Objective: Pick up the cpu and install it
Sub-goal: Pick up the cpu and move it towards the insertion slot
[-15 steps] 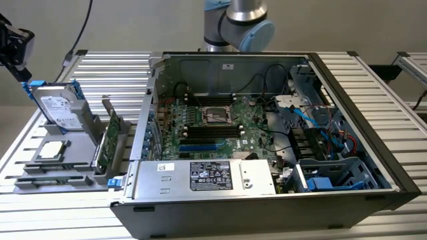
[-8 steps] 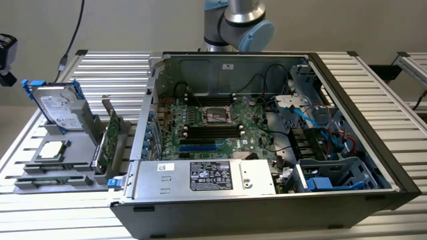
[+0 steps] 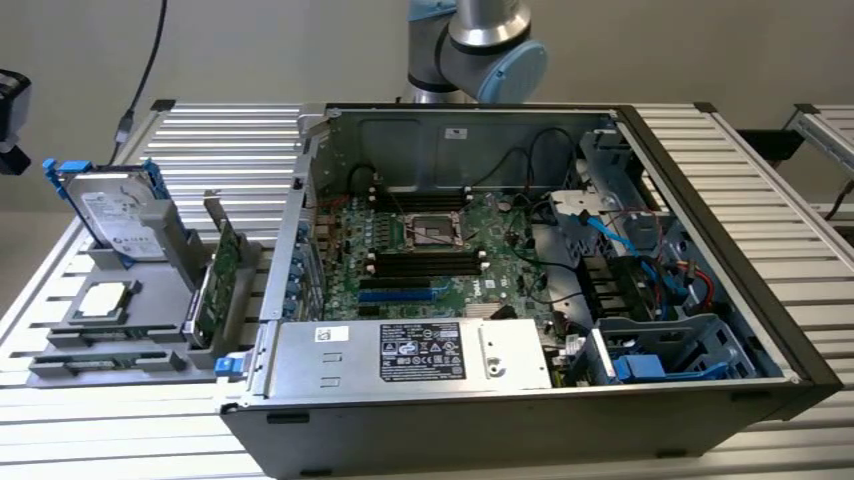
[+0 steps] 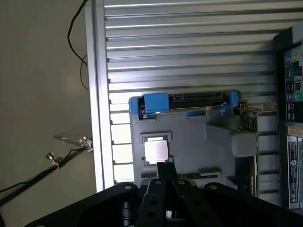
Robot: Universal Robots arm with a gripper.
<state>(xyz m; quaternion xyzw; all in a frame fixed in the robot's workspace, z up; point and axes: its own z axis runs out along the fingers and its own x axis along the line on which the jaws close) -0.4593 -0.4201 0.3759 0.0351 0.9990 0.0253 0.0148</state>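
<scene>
so the exterior cam sits high and back, angled down over the whole open case (image 3: pixel 400 150) and slatted surface (image 3: pixel 747 200), while the wrist cam looks down closer on the grey tray (image 4: pixel 189 137) with the cpu (image 4: pixel 155 151), which both views share

Edges crop the arm (image 3: pixel 478 45) and much of the pincer (image 4: pixel 165 168).

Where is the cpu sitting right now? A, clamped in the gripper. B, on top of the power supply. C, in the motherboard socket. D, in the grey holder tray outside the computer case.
D: the cpu lies flat in a recess of the grey holder tray, outside the computer case, near the upright hard drive.
</scene>
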